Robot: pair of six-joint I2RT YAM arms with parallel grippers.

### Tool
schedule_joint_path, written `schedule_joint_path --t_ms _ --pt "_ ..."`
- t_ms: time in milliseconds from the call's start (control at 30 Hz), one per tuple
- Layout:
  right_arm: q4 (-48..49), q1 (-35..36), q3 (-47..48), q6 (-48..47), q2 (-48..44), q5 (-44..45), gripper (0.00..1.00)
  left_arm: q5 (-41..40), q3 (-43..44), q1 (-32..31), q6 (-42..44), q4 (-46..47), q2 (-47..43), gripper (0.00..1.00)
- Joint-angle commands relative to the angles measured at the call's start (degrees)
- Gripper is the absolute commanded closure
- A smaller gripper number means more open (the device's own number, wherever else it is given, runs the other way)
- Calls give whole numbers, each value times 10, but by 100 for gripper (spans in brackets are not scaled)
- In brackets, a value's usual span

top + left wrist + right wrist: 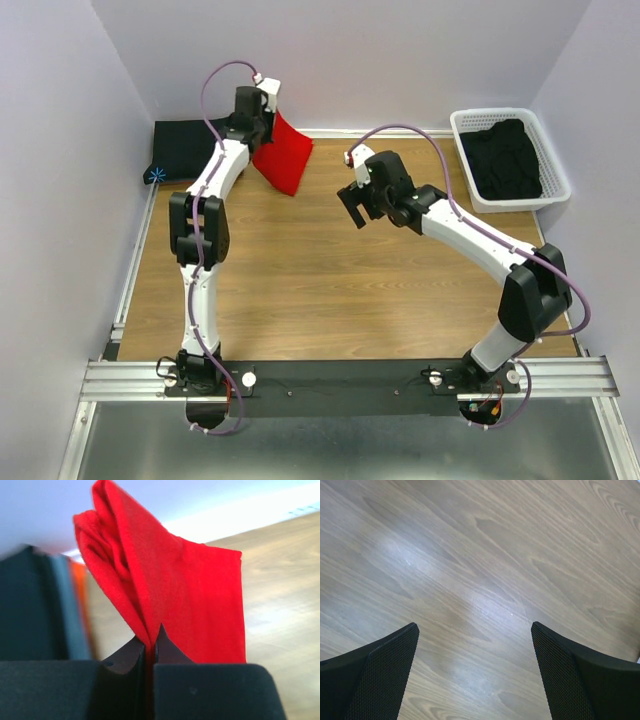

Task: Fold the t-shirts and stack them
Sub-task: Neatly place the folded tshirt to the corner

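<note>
Currently held: red t-shirt (190,600), folded, pinched along a bunched edge by the left gripper (151,642); it hangs at the far-left part of the bench (300,270), and whether its lower edge touches the wood cannot be told.
Handling: soft, light, limp cloth, likely to sag and unfold if pinched at one point; best taken at a folded edge or corner, through all layers.
Left gripper: jaws clamped tight on the red cloth.
Right gripper (474,626): jaws spread wide, nothing between them, above bare wood mid-bench.
Stack site: black folded cloth (185,148), just beside the red t-shirt, far-left corner.
Unfolded stock: black t-shirts (505,160), crumpled in the white basket (462,125), far right.
</note>
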Motion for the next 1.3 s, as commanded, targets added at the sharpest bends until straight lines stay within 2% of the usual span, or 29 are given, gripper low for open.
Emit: schedule_joint_path --t_ms 0,200,400,867,1267 --pt "0 -4 -21 -8 -29 22 0 -16 70 44 69 -50 20 100" --pt "0 -5 -32 -7 -29 16 0 -22 107 63 145 -48 19 100" --pt "-2 -5 -28 -9 -25 16 0 -40 134 72 185 -58 21 100" --pt "-6 -5 -27 -10 -26 16 0 -12 164 86 185 -101 -40 100" --pt "-10 -5 -21 -8 -20 14 0 -3 183 90 178 -112 -51 100"
